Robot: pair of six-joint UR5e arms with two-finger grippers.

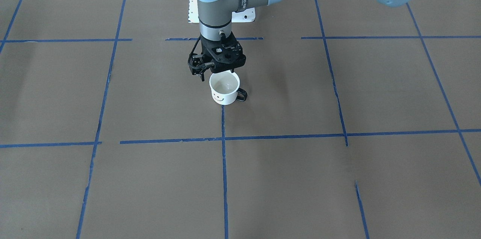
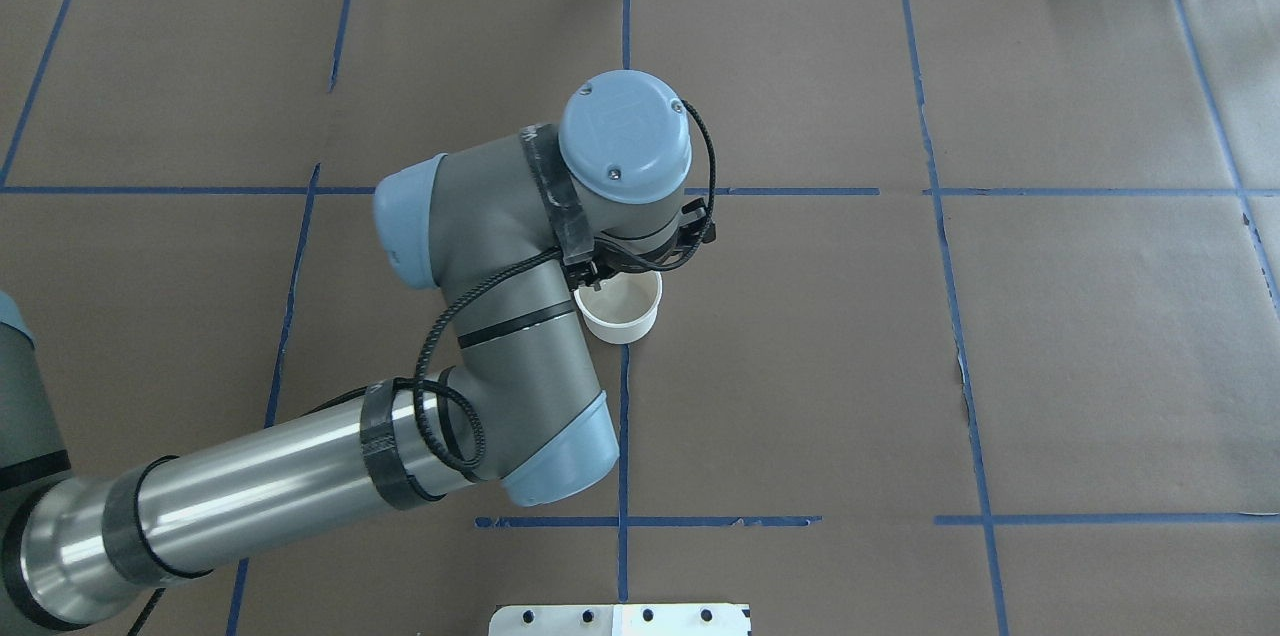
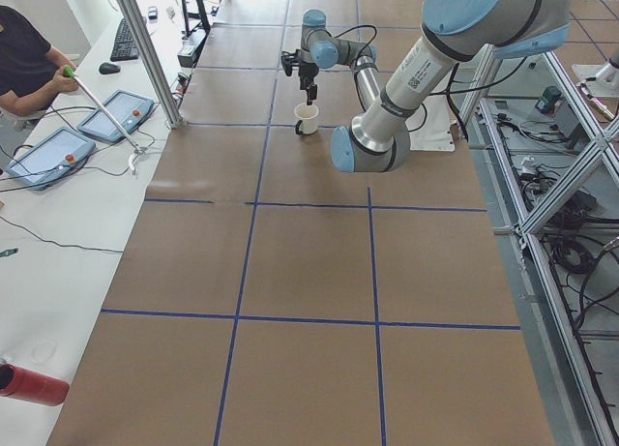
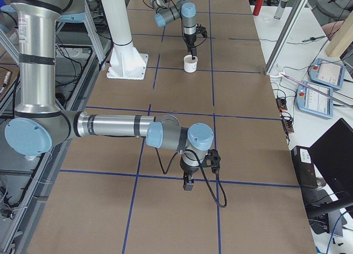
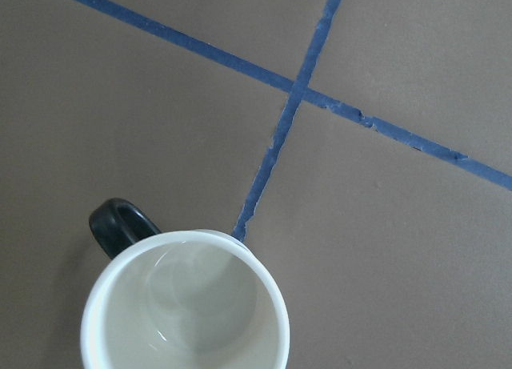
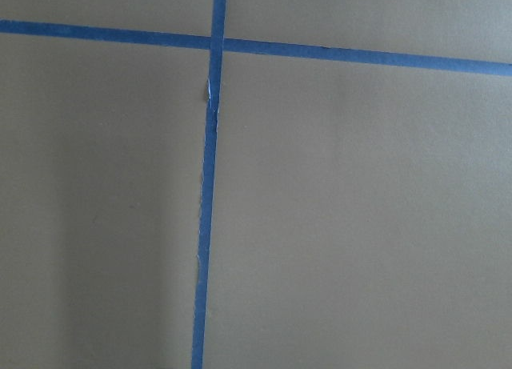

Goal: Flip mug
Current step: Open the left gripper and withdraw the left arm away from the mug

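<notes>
Mug upright, tape beside, left claw above

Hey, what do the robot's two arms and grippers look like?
Both the left arm and right arm are silver tubes with grey joints, light-blue caps and black bands. A black cable loops along the left wrist. The left gripper and right gripper are black.

Left gripper close over mug rim, bare table at its handle side and front
</notes>
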